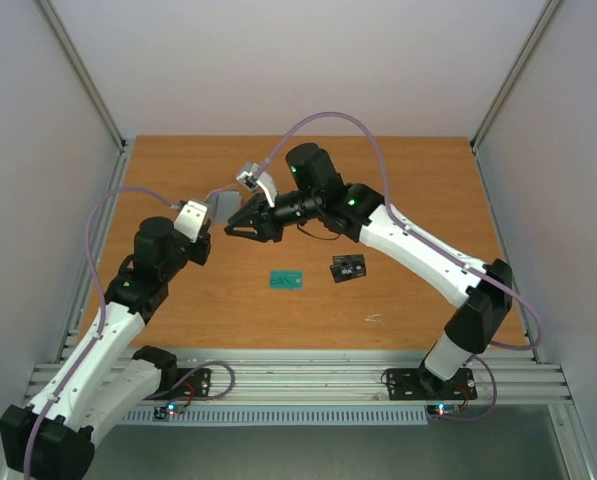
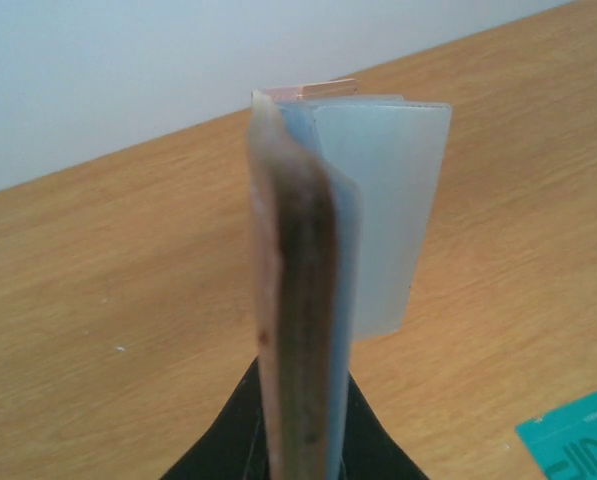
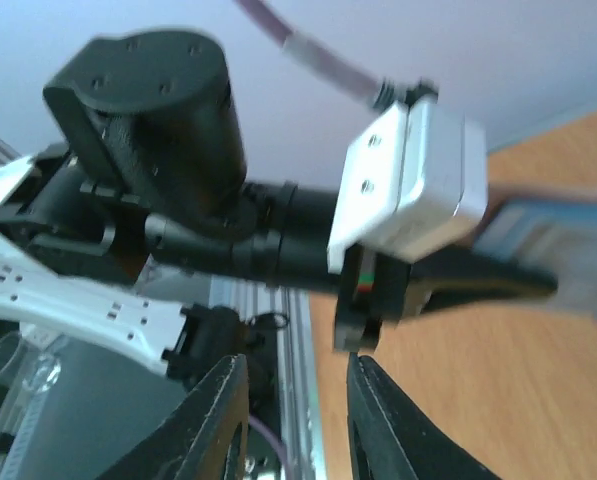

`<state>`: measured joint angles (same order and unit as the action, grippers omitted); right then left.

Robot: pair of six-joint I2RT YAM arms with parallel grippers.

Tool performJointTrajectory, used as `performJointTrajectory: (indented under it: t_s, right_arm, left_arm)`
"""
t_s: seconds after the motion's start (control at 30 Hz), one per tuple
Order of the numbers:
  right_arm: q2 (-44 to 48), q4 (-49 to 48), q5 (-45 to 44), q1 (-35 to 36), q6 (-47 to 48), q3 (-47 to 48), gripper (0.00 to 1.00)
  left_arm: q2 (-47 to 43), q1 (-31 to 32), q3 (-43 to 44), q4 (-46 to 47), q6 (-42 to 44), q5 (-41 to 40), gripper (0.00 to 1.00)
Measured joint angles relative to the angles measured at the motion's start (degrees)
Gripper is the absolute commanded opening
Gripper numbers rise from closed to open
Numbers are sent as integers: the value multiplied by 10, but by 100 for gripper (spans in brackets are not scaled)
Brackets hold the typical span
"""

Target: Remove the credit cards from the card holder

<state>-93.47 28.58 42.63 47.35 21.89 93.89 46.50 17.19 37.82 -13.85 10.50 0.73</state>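
Observation:
My left gripper point(image 1: 211, 216) is shut on the card holder point(image 1: 221, 204) and holds it up above the table's back left. In the left wrist view the card holder point(image 2: 308, 260) stands edge-on between the jaws of that gripper point(image 2: 303, 462), tan-pink outside, light blue inside, with a clear flap spread to the right. My right gripper point(image 1: 234, 224) hovers just right of the holder, open, with nothing between its fingers point(image 3: 218, 420). A green card point(image 1: 285, 280) and a black card point(image 1: 348, 268) lie flat on the wood. The green card's corner point(image 2: 578, 440) shows low in the left wrist view.
The wooden table point(image 1: 428, 200) is bounded by white walls at the sides and back. An aluminium rail point(image 1: 298, 380) runs along the near edge by the arm bases. The right wrist view is filled by the left arm's wrist point(image 3: 278, 240).

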Motion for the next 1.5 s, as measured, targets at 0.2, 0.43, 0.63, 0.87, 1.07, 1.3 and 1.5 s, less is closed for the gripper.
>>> performJointTrajectory:
  t_s: [0.2,0.43,0.63,0.87,1.07,1.3,1.5]
  right_arm:
    - [-55,-94,35,-19,-61,0,21]
    - [-65,-88,38,-68,-83,0,20]
    - [-62,-29,68,-92,-52,10,18]
    - [-59,60,114,-90,23,50,5]
    - [-50,100,158,-97,63,59,1]
    - [-30,123,179,-102,89,59,1]
    - [-21,154,178,-111,109,59,1]
  left_arm:
    - [-4,-8,1,-23,-80,68,0]
    - [-44,-42,-15,94,-283,251,0]
    - [-45,-44,-25,197,-372,365,0]
    - [-41,-47,-27,236,-398,423,0]
    - [-38,-48,-27,257,-407,456,13]
    - [-38,-47,-27,278,-414,474,21]
    - [-38,-46,-27,279,-415,480,16]
